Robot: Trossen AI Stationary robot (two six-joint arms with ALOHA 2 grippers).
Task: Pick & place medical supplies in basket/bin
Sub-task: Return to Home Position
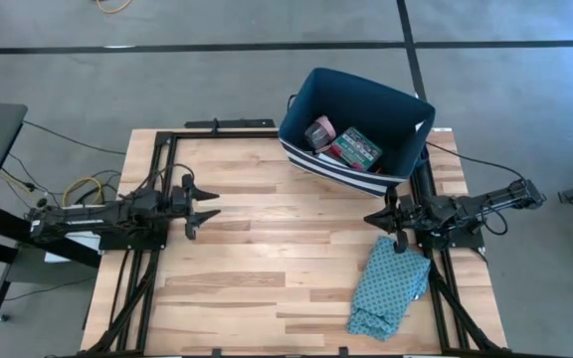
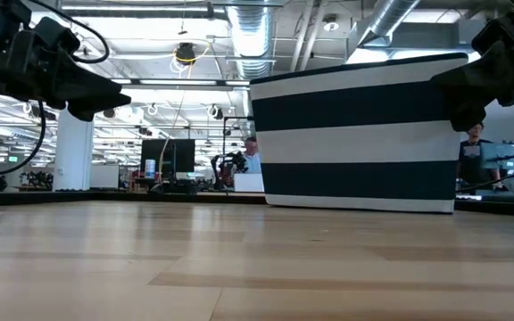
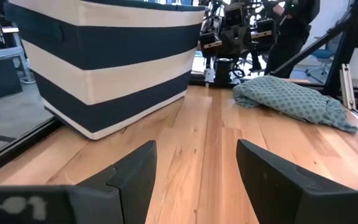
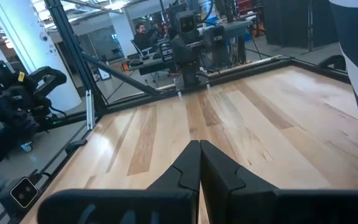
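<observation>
The navy bin [image 1: 356, 127] with white stripes round its base stands at the table's far right; it also shows in the low view [image 2: 360, 134] and the left wrist view [image 3: 104, 62]. Inside lie a green-red patterned box [image 1: 357, 147] and a pink tape roll [image 1: 320, 132]; other supplies are hidden. My left gripper [image 1: 210, 204] is open above the table's left side, pointing right [image 3: 194, 180]. My right gripper [image 1: 371, 218] is shut at the right side, pointing left [image 4: 199, 163]. Neither gripper holds anything.
A teal patterned cloth [image 1: 388, 286] lies crumpled at the table's near right corner, just beside my right arm [image 3: 291, 99]. Bare wood spans the middle [image 1: 277, 249] between the two grippers. Black frame rails run along the table's left and right edges.
</observation>
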